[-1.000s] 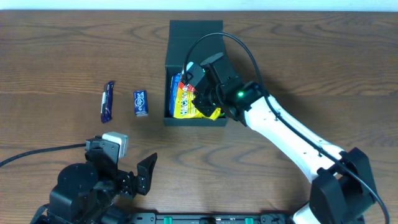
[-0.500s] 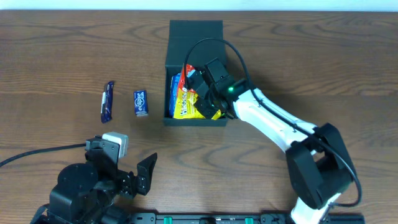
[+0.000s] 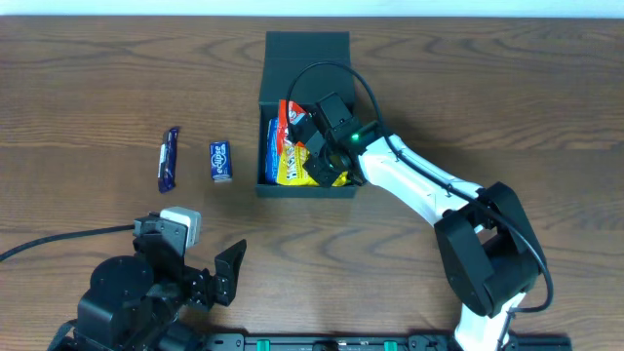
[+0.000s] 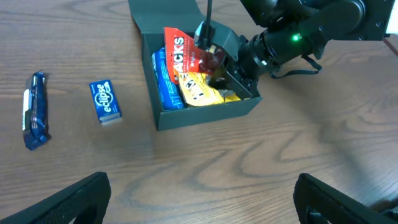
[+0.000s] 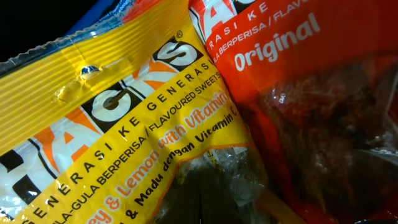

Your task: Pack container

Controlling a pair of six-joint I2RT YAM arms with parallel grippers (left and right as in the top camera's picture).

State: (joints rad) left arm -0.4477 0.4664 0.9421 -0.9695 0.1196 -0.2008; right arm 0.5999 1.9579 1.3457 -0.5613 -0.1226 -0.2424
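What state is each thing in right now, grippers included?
container, open, lid flap back
red packet, standing up inside container
yellow packet, inside container
blue packet, inside container
gum pack, flat on table
dark bar, flat on table
left gripper, open, empty
right gripper, down in container, jaws hidden

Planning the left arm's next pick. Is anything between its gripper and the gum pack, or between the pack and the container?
Nothing visible. Only bare table separates the left gripper from the gum pack, and the pack from the container. The right gripper, though, sits over the container's packets.
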